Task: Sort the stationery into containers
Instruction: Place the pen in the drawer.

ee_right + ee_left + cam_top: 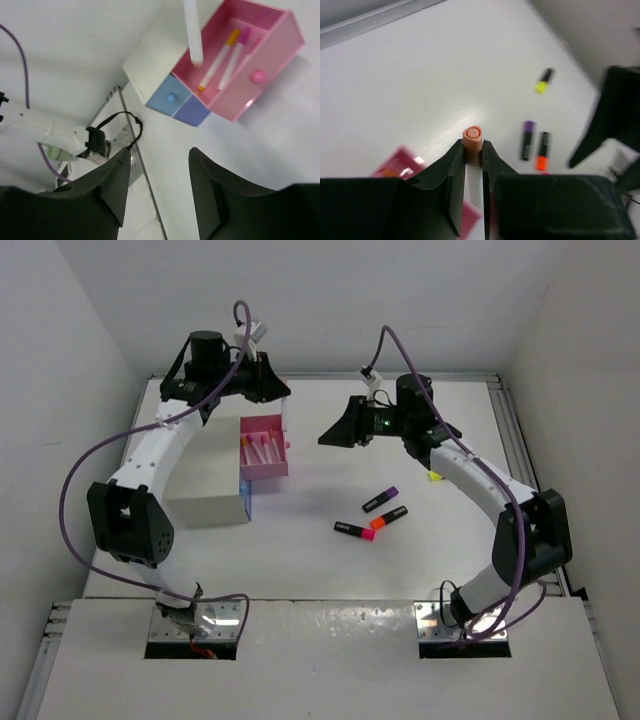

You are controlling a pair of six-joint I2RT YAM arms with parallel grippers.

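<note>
the left pincer [474, 146] is pinched narrow on a white pen [472, 136], held near upright with its peach end up. in the right wrist view the pen's lower end hangs over the open pink drawer [287, 35], where several pens [220, 61] lie along the 1-to-7 o'clock line. seen from above, the drawer sits at 6 o'clock from that pincer. the right pincer [159, 159] is wide, empty and farther off.

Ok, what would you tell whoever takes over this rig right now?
Left claw: shut on a thin white pen with a peach tip, above the open pastel pink plastic drawer.
Right claw: open, empty.
Done: a yellow-tipped white pen, a magenta-tipped one and other pens lie in that drawer.
Left: drop this pen; four short black highlighters, capped purple, orange, pink and yellow, lie on the white table.
</note>
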